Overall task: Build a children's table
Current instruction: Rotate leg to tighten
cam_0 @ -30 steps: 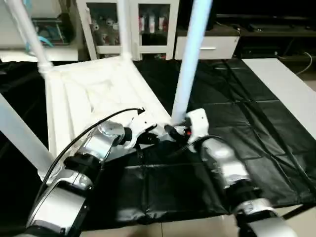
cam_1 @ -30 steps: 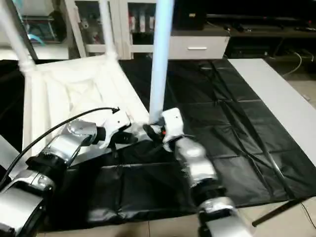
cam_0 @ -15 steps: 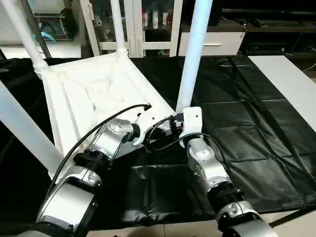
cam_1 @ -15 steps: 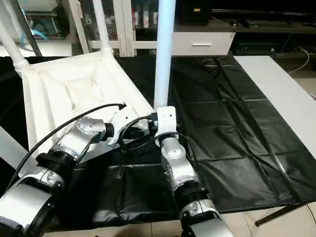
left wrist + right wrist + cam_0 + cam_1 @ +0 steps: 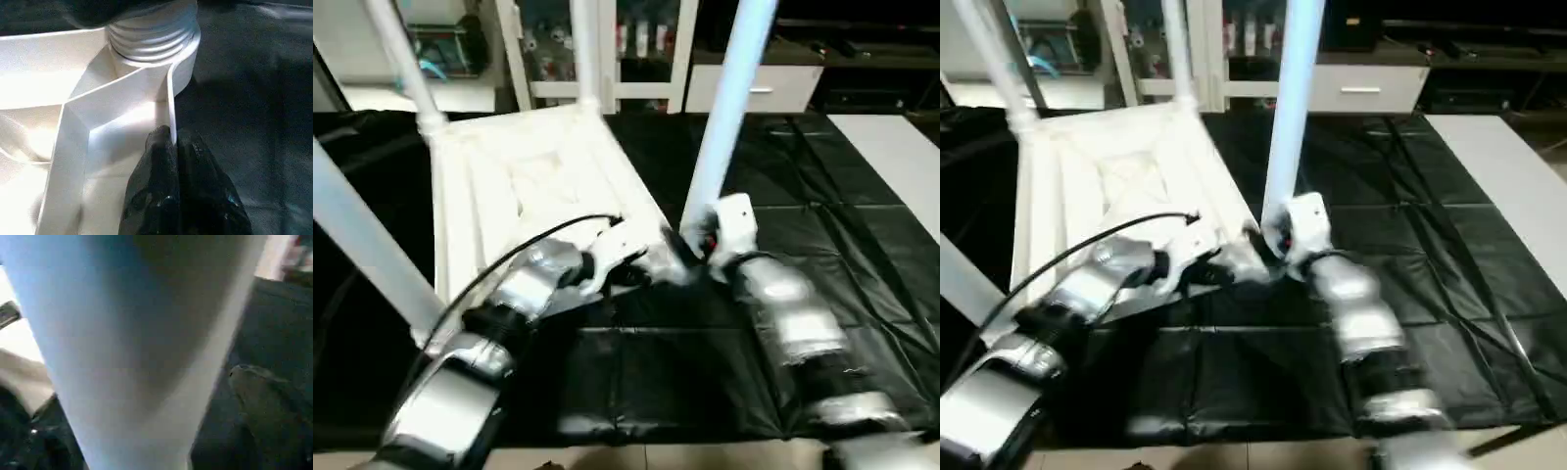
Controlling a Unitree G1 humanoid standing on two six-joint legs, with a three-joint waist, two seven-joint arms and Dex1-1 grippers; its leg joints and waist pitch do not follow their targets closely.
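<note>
The white top [image 5: 533, 186] is lying ribs-up on the black table [image 5: 822, 245], legs pointing straight up. The left gripper [image 5: 173, 147] is pinching its edge rib; the right gripper [image 5: 700, 245], beside the near-corner leg [image 5: 729, 108], is blurred, its fingers opening.

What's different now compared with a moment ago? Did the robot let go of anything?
The right gripper has shifted from in front of the near tall white tube leg, at its base, to just right of it; its fingers are opening. The left gripper stays pinched on a thin wall of the upturned white ribbed plastic table top. Nothing else has moved.
</note>
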